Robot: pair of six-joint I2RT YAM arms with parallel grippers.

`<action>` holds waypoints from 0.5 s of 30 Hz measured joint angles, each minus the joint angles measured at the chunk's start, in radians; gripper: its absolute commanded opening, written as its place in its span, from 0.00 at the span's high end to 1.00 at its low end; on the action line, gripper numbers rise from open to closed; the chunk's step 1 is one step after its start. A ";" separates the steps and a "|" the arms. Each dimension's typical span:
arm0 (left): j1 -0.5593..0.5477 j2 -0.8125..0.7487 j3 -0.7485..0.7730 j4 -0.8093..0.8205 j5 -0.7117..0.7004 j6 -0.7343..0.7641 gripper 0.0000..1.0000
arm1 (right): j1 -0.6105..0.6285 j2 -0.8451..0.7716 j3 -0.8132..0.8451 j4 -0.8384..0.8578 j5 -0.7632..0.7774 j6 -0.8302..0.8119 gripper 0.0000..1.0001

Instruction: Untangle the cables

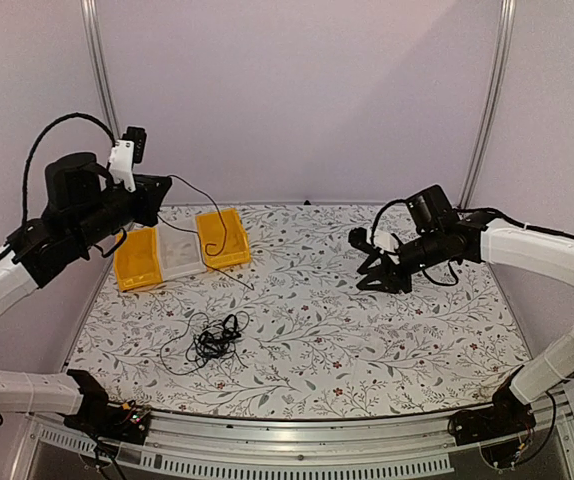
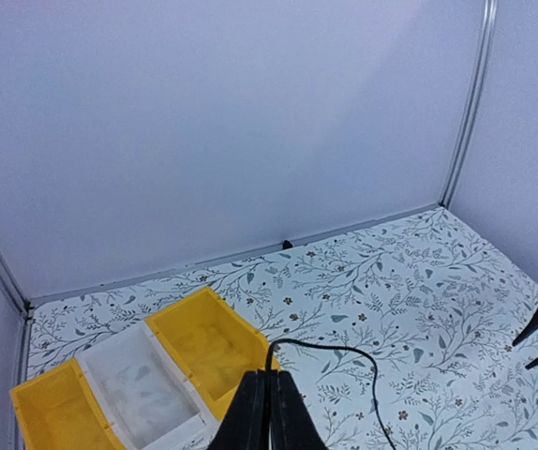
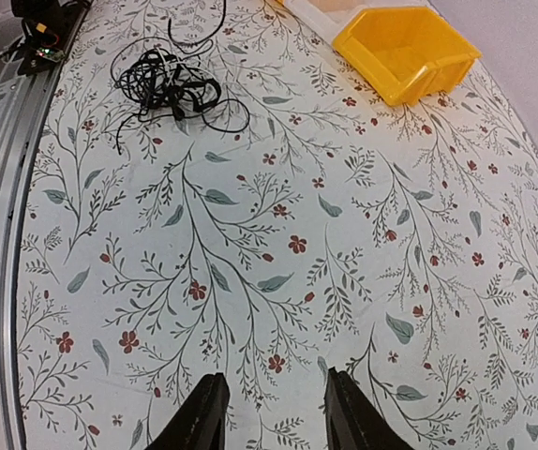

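1. Floral-print table cover (image 1: 367,350) under plain lilac walls; room otherwise bare.
2. At 10 o'clock on the table: row of three small plastic bins (image 1: 132,280), yellow, translucent white, yellow, set side by side, probably to take sorted strands.
3. Raised high above that row: left gripper (image 1: 163,190), clenched on one thin black wire (image 2: 330,348). Jaws pressed flat together in the wrist view (image 2: 271,380), wire arcing out from the tips.
4. Held up, most likely, to let the strand hang straight and draw clear of the rest; slack draped down across the far yellow bin and trailing onto the cover.
5. At 7 o'clock, well apart from the bins: loose tangle of thin black earphone-like cables (image 1: 215,340), also at 11 o'clock in the right wrist view (image 3: 166,84). Cannot tell whether joined to the lifted strand.
6. At 3 o'clock, low over the cover: right gripper (image 1: 382,287), jaws parted, grasping nothing (image 3: 274,403); bare cloth between the fingers.
7. Judged stage: one strand separated, knot itself untouched. Right gripper moving but still aside, seemingly, to keep clear of the lifted wire.
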State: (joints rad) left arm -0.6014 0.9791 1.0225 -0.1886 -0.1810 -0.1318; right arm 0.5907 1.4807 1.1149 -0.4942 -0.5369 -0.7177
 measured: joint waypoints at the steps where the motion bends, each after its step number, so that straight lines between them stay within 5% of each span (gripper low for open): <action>1: 0.010 -0.002 0.010 -0.032 -0.019 0.001 1.00 | -0.022 -0.009 -0.039 0.023 0.000 0.013 0.61; 8: 0.078 -0.003 0.040 -0.154 -0.093 0.003 1.00 | -0.061 -0.020 -0.213 0.162 0.082 0.012 0.63; 15: 0.153 0.044 0.041 -0.172 -0.099 0.003 1.00 | -0.021 0.187 -0.207 0.197 0.264 -0.060 0.63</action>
State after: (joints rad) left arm -0.4488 1.0233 1.0634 -0.3607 -0.2798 -0.1287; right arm 0.5694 1.6672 0.9077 -0.2974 -0.2726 -0.7780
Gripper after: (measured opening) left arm 0.001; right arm 0.359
